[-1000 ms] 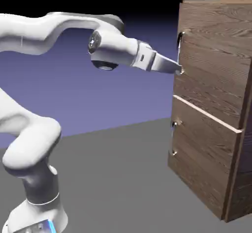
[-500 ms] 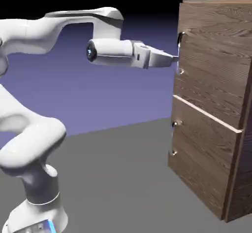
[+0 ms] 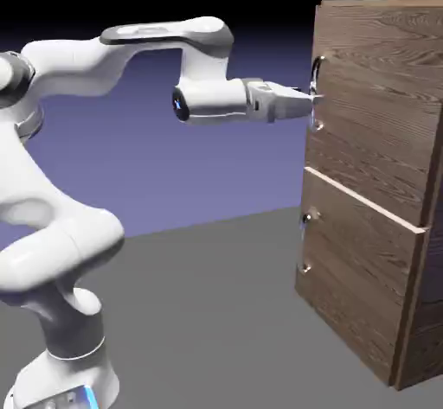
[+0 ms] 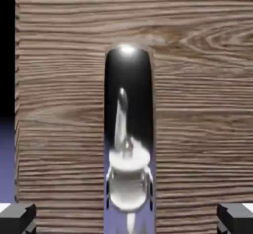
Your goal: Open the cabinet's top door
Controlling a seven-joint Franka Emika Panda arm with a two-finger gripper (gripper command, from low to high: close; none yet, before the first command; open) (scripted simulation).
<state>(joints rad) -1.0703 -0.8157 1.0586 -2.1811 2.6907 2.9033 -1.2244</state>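
My arm (image 3: pixel 95 61) arches up and over with the wrist level, carrying my gripper (image 3: pixel 304 101) to the handle (image 3: pixel 317 92), jaws spread wide, one fingertip (image 4: pixel 17 217) either side of the bar.

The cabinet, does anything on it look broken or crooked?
No, nothing stands out. The cabinet stands straight, its top door looks shut and whole, and the silver handle sits centred between the open fingers.

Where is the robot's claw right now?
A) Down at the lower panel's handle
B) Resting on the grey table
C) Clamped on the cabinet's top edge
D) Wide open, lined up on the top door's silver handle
D: the gripper points level at the top door, and in the hand view the handle stands between its spread fingertips.
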